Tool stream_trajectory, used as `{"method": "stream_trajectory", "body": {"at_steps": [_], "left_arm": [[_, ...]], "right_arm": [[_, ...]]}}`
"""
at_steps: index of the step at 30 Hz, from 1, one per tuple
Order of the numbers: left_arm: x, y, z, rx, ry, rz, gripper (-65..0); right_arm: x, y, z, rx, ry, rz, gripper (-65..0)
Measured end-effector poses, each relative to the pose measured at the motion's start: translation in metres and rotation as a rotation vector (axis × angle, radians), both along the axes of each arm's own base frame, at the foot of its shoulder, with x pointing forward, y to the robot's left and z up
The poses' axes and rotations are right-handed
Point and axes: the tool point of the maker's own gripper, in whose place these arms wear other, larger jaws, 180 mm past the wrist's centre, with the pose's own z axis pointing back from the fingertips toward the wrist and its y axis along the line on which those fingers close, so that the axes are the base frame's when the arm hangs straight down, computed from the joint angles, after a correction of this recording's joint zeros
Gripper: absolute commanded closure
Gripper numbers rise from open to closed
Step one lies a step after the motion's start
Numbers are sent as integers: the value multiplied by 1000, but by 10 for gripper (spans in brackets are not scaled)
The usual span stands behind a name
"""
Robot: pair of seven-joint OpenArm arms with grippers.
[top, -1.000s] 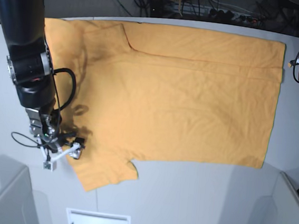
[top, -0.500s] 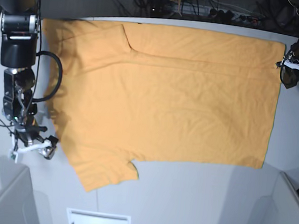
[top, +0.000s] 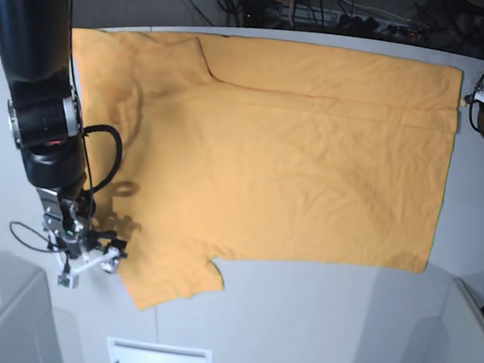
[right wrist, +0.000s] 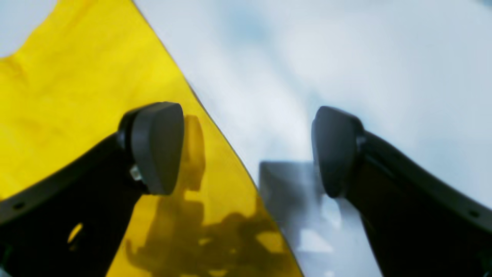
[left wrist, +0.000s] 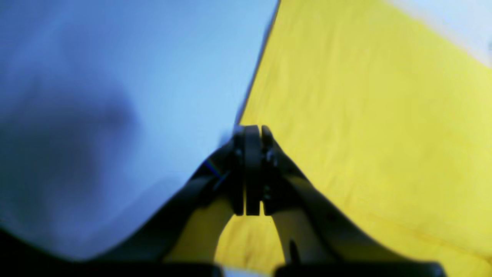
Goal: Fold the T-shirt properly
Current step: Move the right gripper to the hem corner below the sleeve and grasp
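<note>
Pale grey-white, the surface (top: 297, 324) curves along its far rim and carries the T-shirt (top: 296, 152) spread flat across most of its width. Behind that rim sit tangled cables (top: 327, 14) and dark equipment in shadow. Along the near edge a white rectangular slot (top: 159, 358) is let into the surface, and angled grey panels (top: 457, 348) rise at both near corners.

Orange and lightly creased, the T-shirt lies with its hem toward the base view's right and its sleeves toward the left; one sleeve reaches the near edge, the other lies folded in by the far rim.

At the near sleeve, the right arm's thick black column (top: 31, 58) comes down from the top left and covers part of the surface beside the garment. Its right claw (right wrist: 246, 154) stands wide apart over the sleeve's edge, one pad above the cloth, the other above bare surface, with nothing between them.

By the far right corner of the hem, the left claw (left wrist: 251, 169) is pressed fully together, gripping nothing, just beside the hem's edge.
</note>
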Motion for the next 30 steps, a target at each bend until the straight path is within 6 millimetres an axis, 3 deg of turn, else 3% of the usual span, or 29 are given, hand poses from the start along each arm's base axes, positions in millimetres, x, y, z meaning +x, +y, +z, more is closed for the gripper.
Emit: {"method": "stream_trajectory", "body": {"at_steps": [3, 7, 8, 22, 30], "left_arm": [[-6, 4, -1, 3, 14, 17, 0], [-17, 12, -1, 18, 34, 39, 0], [-16, 11, -1, 16, 32, 39, 0], [-20, 11, -3, 14, 44, 38, 0], [-20, 12, -4, 23, 49, 39, 0]], "right_arm": [[7, 2, 10, -21, -23, 22, -501], [-20, 18, -28, -8, 56, 44, -501], [-21, 18, -30, -20, 24, 46, -503], [-25, 16, -34, -20, 45, 44, -485], [-25, 17, -34, -19, 48, 45, -203]]}}
